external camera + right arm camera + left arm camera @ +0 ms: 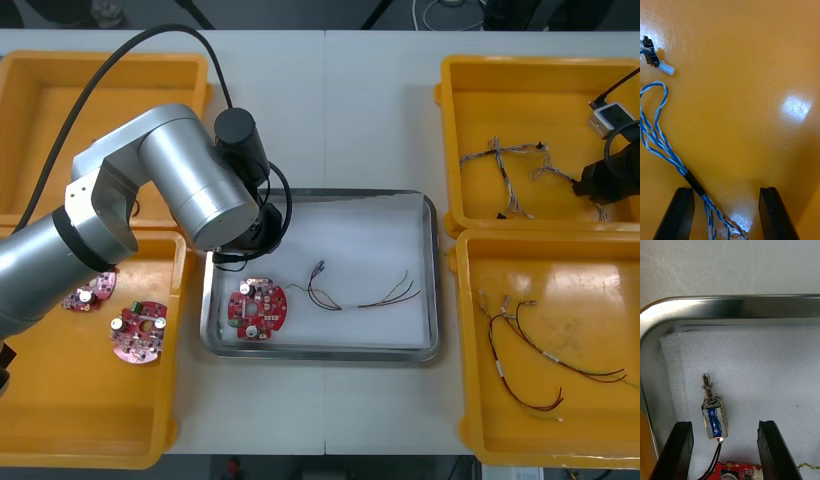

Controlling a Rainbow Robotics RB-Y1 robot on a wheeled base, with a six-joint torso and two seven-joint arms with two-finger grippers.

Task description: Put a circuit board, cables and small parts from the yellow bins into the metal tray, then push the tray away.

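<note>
Contents of the metal tray (432, 270) so far: circuit board (257, 309), one cable (360, 292) and a small metal part (714, 414), lying released between the spread fingers of our left tool (725, 427). Our right tool (726, 191) hangs open over a blue-white cable (662, 146) in a yellow bin (540, 110); we judge the push remains.

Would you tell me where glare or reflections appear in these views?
Right wrist view: a glare patch on the yellow bin floor beyond the open right claw, which straddles the blue and white cable. Left wrist view: the metal tray rim gleams; the open left claw flanks a small metal part. Front view: the left arm shines.
</note>
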